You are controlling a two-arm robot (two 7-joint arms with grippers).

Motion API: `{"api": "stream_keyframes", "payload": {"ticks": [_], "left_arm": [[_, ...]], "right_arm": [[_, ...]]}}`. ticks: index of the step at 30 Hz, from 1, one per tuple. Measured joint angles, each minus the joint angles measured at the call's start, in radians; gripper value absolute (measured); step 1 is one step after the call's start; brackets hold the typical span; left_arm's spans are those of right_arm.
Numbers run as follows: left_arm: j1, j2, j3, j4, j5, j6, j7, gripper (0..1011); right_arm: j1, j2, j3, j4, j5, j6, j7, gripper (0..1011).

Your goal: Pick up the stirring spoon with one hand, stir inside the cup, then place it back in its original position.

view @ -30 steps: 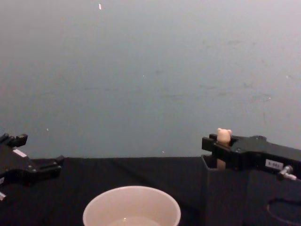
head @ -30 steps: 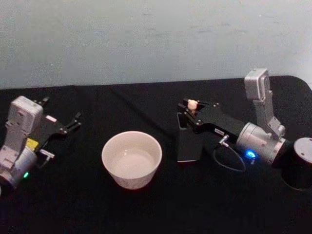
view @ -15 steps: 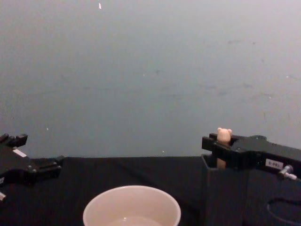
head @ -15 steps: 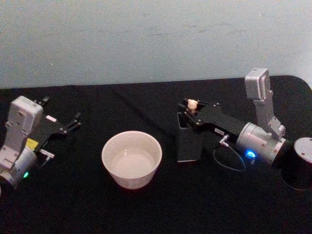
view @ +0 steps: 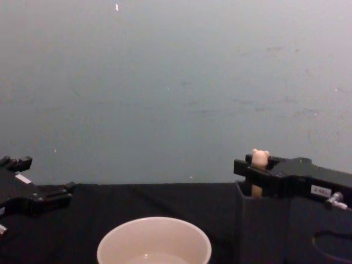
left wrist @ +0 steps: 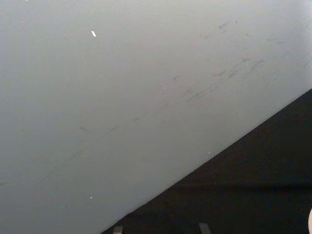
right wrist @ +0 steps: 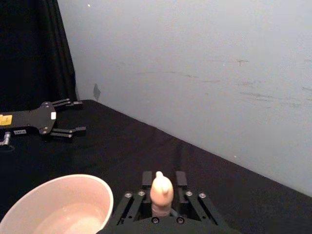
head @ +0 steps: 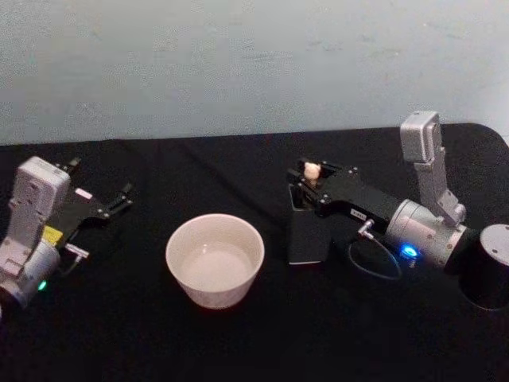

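Observation:
The stirring spoon (head: 312,169) stands in the dark grey square holder (head: 306,235), with its bear head (view: 259,158) poking above the rim. My right gripper (head: 307,178) reaches in from the right and is opening around the spoon's beige handle (right wrist: 161,190) just under the head. The stem and bowl are hidden inside the holder (view: 258,231). The cream cup (head: 215,259) sits to the holder's left, and its rim shows low in the chest view (view: 154,242). My left gripper (head: 99,181) rests open at the far left, away from the cup.
A black cloth (head: 262,342) covers the table up to a pale wall. A black cylinder (head: 489,278) stands at the far right beside my right wrist. A thin cable (head: 374,267) loops below that wrist. Bare cloth lies between cup and left gripper.
My right gripper and the spoon's head have edged very slightly to the left above the holder. The cup and the left arm have not moved.

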Motion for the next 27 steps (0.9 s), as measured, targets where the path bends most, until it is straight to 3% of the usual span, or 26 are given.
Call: {"api": "stream_keyframes", "payload": {"ticks": [20,23,27], "left_arm": [[0.0,0.0,0.0,0.0,0.0,0.0,0.0,1001],[0.0,0.0,0.0,0.0,0.0,0.0,0.0,1001],[0.0,0.0,0.0,0.0,0.0,0.0,0.0,1001]], "right_arm": [[0.0,0.0,0.0,0.0,0.0,0.0,0.0,899],[0.0,0.0,0.0,0.0,0.0,0.0,0.0,978],[0.0,0.0,0.0,0.0,0.0,0.0,0.0,1003]]}}
